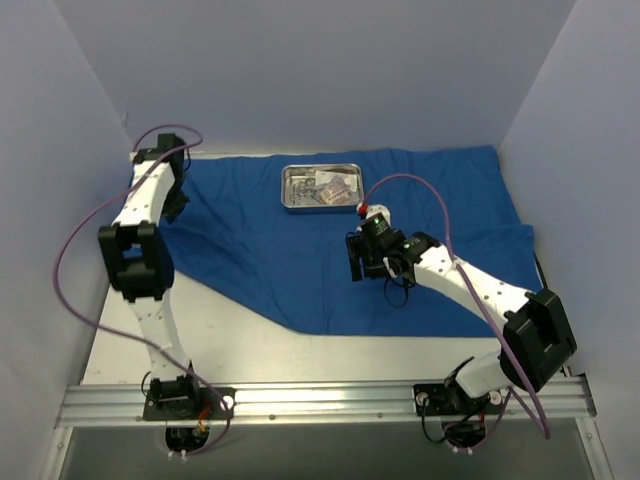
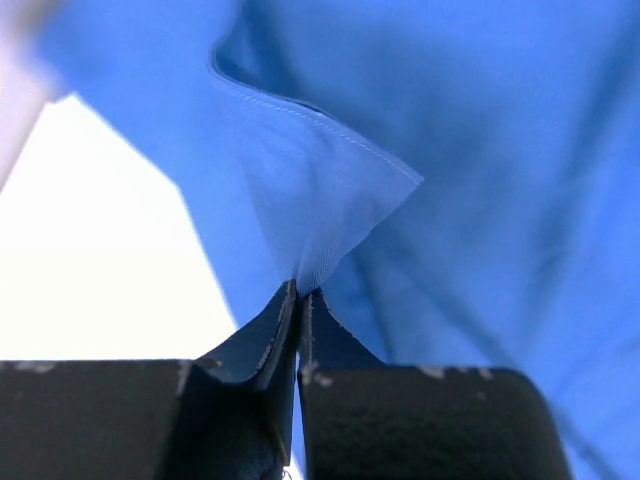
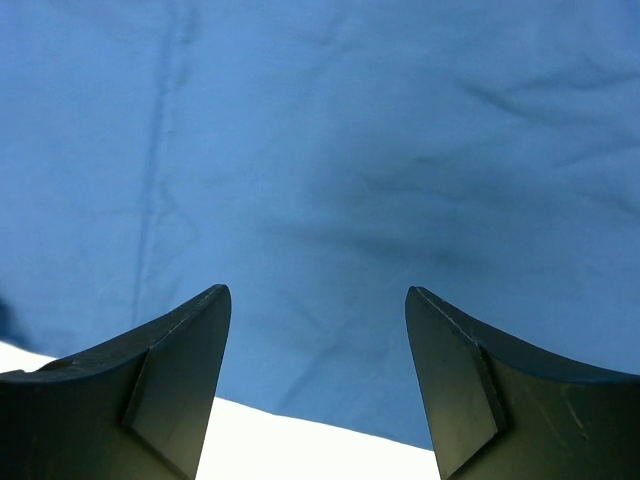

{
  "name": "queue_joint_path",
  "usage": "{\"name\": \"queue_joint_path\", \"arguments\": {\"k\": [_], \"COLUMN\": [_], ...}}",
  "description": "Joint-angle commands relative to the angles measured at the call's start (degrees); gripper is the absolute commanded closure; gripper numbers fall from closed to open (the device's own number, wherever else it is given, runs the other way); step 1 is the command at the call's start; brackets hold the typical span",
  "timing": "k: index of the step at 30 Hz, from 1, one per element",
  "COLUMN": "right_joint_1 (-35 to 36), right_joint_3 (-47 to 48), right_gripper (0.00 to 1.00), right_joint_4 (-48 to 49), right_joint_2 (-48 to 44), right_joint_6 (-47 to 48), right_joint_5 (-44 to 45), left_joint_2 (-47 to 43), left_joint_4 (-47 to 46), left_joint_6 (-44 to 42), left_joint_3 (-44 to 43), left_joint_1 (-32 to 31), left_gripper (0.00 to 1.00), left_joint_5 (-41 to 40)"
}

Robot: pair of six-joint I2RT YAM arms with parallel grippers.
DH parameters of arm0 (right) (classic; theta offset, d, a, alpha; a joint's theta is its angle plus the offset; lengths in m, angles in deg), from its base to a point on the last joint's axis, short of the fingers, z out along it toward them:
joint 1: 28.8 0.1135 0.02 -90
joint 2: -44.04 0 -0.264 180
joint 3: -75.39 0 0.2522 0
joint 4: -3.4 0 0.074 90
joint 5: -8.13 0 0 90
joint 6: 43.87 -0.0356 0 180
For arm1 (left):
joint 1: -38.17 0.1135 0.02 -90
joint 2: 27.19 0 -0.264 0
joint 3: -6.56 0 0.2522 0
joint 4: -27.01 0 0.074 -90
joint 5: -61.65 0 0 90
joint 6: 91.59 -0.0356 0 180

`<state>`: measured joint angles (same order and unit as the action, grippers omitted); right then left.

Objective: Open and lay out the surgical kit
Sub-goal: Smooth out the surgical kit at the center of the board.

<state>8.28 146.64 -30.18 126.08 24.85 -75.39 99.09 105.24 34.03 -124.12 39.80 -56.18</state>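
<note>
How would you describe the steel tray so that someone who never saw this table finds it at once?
A large blue cloth covers the far part of the table. Close to the middle of its far edge lies the steel tray, a little beyond the right claw. It is the only shiny rectangular thing on the cloth, and small items lie inside it.

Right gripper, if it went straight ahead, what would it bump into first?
Probably the blue cloth wrap: it fills the view ahead of the open right gripper, with nothing between. How far is unclear.
</note>
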Motion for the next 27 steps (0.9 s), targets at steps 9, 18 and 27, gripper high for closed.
{"name": "queue_joint_path", "arguments": {"k": [9,18,27], "right_joint_1": [7.0,9.3,9.9], "right_joint_3": [3.9,4.3,3.7], "right_gripper": [0.34,0.34,0.33], "right_joint_4": [-6.2,-7.8,-8.9], "right_joint_2": [-2.8,-4.2,-4.5], "right_joint_6": [2.0,2.5,1.9], "right_joint_5": [-4.0,-5.3,-1.9], "left_joint_2": [-33.4,-55.8,-59.5], "left_joint_4": [-2.5,-0.4,-0.7], "left_joint_6": [-1.1,0.7,2.1], "left_joint_3": [36.8,51.7,53.3], "left_joint_1": [16.3,26.7,29.0], "left_gripper": [0.98,0.97,0.68], "left_joint_5": [-6.8,-12.9,-12.9]}}
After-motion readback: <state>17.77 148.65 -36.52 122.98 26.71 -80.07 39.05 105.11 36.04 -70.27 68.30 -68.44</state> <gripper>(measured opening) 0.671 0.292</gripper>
